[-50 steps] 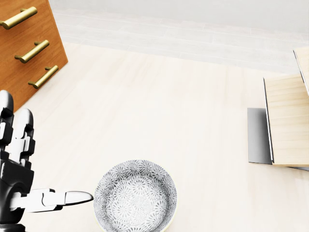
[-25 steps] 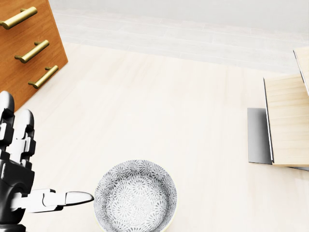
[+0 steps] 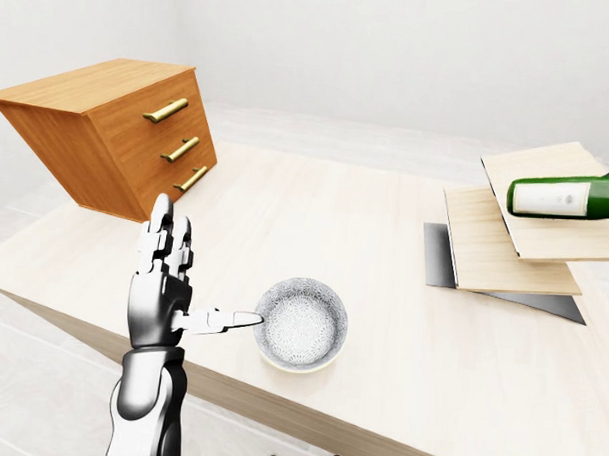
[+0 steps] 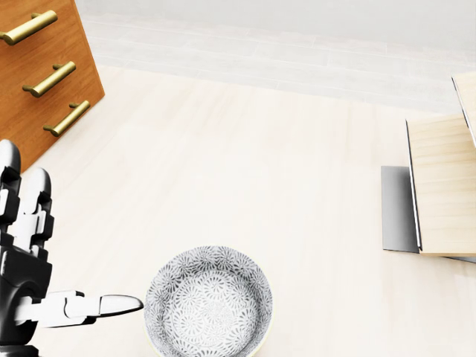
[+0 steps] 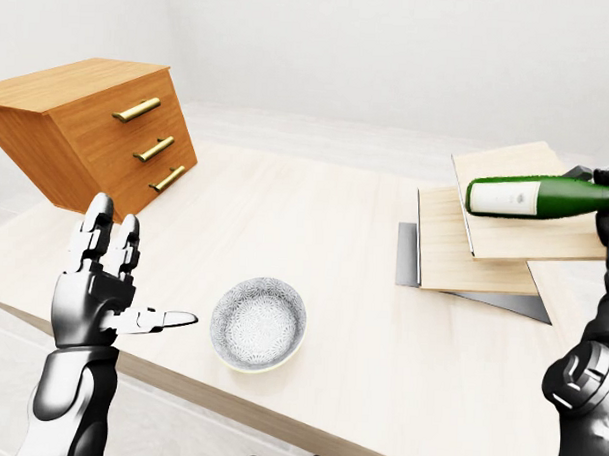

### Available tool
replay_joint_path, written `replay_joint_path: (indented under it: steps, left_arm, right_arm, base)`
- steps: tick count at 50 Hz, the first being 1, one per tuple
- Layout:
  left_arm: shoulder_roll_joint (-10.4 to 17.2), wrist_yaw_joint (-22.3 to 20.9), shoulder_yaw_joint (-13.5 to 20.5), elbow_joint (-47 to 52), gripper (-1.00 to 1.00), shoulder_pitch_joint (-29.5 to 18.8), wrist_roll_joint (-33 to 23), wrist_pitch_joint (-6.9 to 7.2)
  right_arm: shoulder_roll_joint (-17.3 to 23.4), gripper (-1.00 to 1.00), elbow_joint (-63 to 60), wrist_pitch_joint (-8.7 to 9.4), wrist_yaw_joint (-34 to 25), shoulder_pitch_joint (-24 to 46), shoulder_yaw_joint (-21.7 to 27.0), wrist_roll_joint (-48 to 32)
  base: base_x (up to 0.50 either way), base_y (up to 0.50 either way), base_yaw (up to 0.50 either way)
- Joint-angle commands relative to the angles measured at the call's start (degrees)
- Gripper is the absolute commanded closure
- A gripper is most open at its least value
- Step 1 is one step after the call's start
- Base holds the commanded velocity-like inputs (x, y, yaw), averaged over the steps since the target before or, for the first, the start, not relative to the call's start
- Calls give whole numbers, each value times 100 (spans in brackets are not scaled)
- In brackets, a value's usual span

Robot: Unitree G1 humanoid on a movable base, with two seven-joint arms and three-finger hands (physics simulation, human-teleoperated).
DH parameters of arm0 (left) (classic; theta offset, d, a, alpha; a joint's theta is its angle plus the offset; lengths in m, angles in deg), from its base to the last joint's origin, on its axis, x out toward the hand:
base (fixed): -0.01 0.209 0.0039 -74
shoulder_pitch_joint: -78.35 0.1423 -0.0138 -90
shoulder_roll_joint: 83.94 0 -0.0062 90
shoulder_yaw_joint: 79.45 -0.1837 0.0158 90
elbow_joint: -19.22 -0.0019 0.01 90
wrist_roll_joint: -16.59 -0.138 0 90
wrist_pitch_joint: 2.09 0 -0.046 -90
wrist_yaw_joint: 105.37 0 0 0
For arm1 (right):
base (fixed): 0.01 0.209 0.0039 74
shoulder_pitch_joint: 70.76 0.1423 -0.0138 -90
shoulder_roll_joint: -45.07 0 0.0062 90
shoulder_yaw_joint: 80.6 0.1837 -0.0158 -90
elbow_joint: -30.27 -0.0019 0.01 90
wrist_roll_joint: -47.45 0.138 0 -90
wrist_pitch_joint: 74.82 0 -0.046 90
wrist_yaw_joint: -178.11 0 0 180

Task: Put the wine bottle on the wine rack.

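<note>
The green wine bottle (image 5: 541, 196) with a white label lies level in the air over the top board of the wine rack (image 5: 474, 249), a stack of stepped pale wooden boards at the right of the right-eye view. My right hand (image 5: 608, 199) sits at the right edge of that view with its fingers round the bottle's far end; the edge cuts off part of the hand. At the lower left my left hand (image 3: 208, 265) is held upright and open, thumb pointing right, holding nothing.
A patterned grey bowl (image 4: 208, 301) stands on the pale wooden table (image 4: 245, 171), just right of my left thumb. A tilted wooden chest of drawers (image 3: 118, 131) with brass handles occupies the upper left. A grey metal plate (image 3: 436, 255) lies under the rack.
</note>
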Motion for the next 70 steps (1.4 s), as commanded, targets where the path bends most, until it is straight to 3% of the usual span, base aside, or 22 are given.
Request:
replay_joint_path:
  steps: [1, 26, 28, 30, 31, 32, 34, 35, 70]
  left_arm:
    - [4, -10, 15, -31, -100, -14, 8, 0]
    - [-8, 10, -16, 124, -100, 14, -10, 0]
    - [-9, 9, -20, 115, -100, 17, -15, 0]
    - [-7, 4, -15, 103, -100, 16, -12, 0]
    - [-7, 2, -11, 97, -100, 14, -8, 0]
    - [-9, 3, -10, 96, -100, 15, -8, 0]
    - [-12, 3, -20, 104, -100, 26, -14, 0]
    - [-13, 3, -25, 110, -100, 32, -18, 0]
    - [-3, -19, 12, -60, -100, 8, -3, 0]
  right_arm:
    - [-766, 61, 220, 0, 82, -142, -578, -112]
    - [-728, 22, 265, 0, 124, -213, -506, -112]
    - [-720, 11, 261, 0, 137, -217, -504, -110]
    - [-695, -32, 260, 0, 150, -222, -494, -99]
    - [-682, -38, 259, 0, 156, -227, -490, -95]
    - [-664, -69, 253, 0, 158, -232, -486, -89]
    - [-641, -96, 251, 0, 185, -238, -479, -81]
    - [-630, -100, 247, 0, 185, -240, -482, -81]
    - [-39, -100, 218, 0, 84, -896, -266, 187]
  base:
    - [0, 0, 0]
    - [0, 0, 0]
    - [0, 0, 0]
    - [0, 0, 0]
    - [0, 0, 0]
    - [0, 0, 0]
    - [0, 0, 0]
    - [0, 0, 0]
    - [0, 0, 0]
